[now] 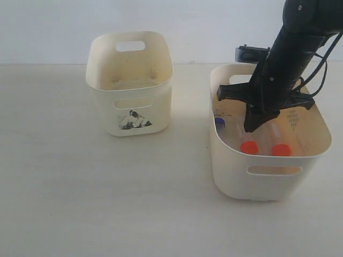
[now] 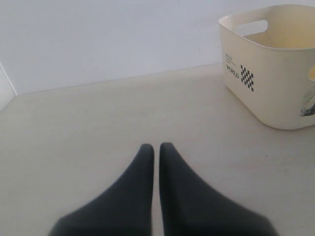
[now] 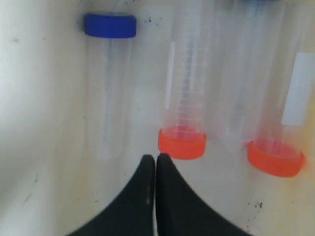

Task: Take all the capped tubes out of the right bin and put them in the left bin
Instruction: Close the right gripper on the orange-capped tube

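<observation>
A pale table point(image 1: 80, 203) holds the wide right bin point(image 1: 268, 184) and, well apart, the narrower left bin point(image 1: 107, 115). The right gripper point(image 3: 155, 158) reaches into the right bin, jaws pressed together, holding nothing. The left gripper point(image 2: 156, 146) hangs over the table, likewise closed and empty. The capped tubes point(image 3: 184, 98) lie side by side on the right bin's floor.
</observation>
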Motion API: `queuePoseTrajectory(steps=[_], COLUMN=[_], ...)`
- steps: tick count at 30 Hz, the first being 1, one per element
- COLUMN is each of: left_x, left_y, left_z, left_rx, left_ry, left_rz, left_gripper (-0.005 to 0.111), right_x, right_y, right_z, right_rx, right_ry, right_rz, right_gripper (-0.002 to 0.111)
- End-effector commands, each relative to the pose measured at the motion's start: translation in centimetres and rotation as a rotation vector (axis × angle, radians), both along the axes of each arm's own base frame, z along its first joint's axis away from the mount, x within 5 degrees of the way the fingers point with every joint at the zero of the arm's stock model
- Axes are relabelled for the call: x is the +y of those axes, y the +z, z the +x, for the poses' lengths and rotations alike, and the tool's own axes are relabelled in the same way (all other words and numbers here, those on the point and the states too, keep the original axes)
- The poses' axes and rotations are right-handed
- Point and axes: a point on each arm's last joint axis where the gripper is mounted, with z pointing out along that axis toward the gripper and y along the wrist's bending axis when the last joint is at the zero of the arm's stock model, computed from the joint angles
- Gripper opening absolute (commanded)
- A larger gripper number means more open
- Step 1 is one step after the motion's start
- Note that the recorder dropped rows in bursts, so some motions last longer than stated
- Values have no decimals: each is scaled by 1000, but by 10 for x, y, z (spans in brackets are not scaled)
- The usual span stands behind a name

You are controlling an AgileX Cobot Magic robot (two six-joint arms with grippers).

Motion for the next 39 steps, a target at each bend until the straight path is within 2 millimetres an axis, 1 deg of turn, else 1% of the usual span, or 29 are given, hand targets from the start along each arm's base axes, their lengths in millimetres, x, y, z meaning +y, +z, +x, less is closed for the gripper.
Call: queuePoseTrajectory(steps=[1,4,6,8,10,13,14,15,21,30,34,37,39], left_x=[0,0,0,0,0,0,0,0,0,0,0,0,0], left_y=[2,2,2,2,2,2,2,2,2,2,2,2,2], left_z=[0,0,0,0,0,0,0,0,0,0,0,0,0], left_rx=[-15,-15,-15,-15,-15,-15,-15,-15,-15,-15,-15,-15,-15], left_ry=[2,2,2,2,2,2,2,2,2,2,2,2,2], left_rz=[-13,-13,-13,-13,-13,-13,-13,-13,-13,-13,-13,-13,-13], left_gripper=[4,4,4,4,4,4,4,4,4,4,4,4,4], right_x=[-4,-4,-5,-7,-8,-9,-9,-9,-9,-9,-3,1,2], right_y=[-11,-20,-22,-22,-22,-22,-22,-22,-22,-22,-22,-26,-37], right_z=[4,6,8,9,10,9,9,9,10,10,11,12,12], right_rx=[5,13,3,-14,-16,-10,-10,-10,-16,-22,-48,-56,-23], right_ry=[-9,-9,-4,6,16,21,21,21,17,10,29,46,61], right_rz=[-15,-22,-35,-55,-73,-80,-80,-80,-81,-93,-101,-110,-132], right_gripper=[0,0,0,6,19,46,52,54,43,43,43,43,43])
